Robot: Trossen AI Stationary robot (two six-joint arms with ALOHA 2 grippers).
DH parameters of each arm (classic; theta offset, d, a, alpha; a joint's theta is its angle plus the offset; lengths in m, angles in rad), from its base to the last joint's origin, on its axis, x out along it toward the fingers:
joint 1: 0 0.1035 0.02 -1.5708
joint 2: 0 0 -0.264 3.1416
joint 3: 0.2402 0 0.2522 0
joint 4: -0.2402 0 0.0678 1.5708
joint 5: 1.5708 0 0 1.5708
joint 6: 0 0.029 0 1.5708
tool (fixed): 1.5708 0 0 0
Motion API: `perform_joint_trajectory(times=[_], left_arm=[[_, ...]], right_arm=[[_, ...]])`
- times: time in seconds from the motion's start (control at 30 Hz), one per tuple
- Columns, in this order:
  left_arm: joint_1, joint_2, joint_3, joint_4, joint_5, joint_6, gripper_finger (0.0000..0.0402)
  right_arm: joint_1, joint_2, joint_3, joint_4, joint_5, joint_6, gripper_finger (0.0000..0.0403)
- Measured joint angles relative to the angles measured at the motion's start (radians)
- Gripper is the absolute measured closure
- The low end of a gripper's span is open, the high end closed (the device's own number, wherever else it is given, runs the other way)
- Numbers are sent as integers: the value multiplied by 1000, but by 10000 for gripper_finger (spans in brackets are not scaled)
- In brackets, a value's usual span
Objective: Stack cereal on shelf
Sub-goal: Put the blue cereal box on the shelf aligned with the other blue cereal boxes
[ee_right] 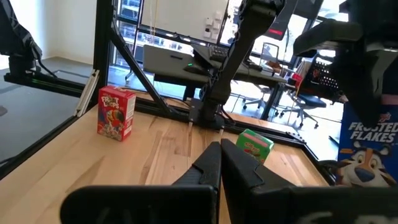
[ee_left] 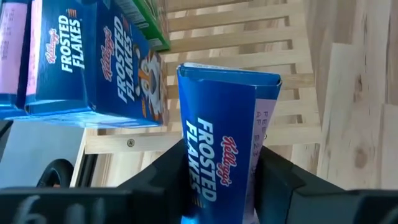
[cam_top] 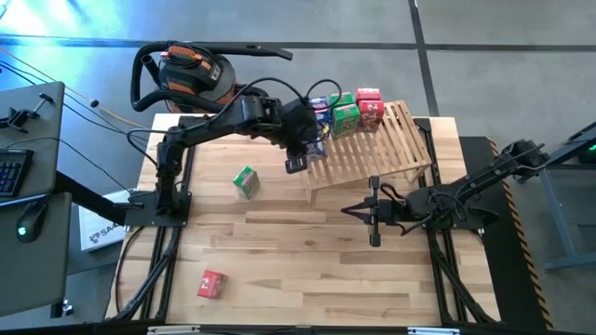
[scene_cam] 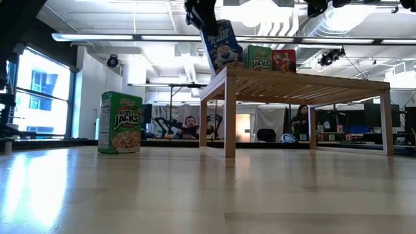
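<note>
Gripping blue cereal box [ee_left: 217, 155], left end effector [ee_left: 217, 186] over shelf [cam_top: 391, 149]; plank table [cam_top: 279, 261], office behind

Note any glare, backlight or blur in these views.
Low view: ceiling lights blown out, table shows a glossy sheen. High view: evenly lit, blue glare at top left. Left wrist view: blue box in left gripper sharp, fingers dark. Right wrist view: bright windows behind, right gripper soft.

Your right wrist view: fingers [ee_right: 220, 163] pressed together above the worktop [ee_right: 124, 155].
Beyond them you see a green box [ee_right: 254, 144], a red box [ee_right: 117, 112] farther aside, and a blue Frosted Flakes box [ee_right: 367, 146] near the green one.
</note>
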Motion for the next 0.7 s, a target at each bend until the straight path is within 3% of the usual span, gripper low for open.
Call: perform_joint_trajectory(times=[0.4,0.7], left_arm=[[-3,0,0,30,1,29,192],[-3,0,-1,89,0,71,192]], right_arm=[[0,0,0,0,0,0,403],[0,0,0,0,0,0,403]])
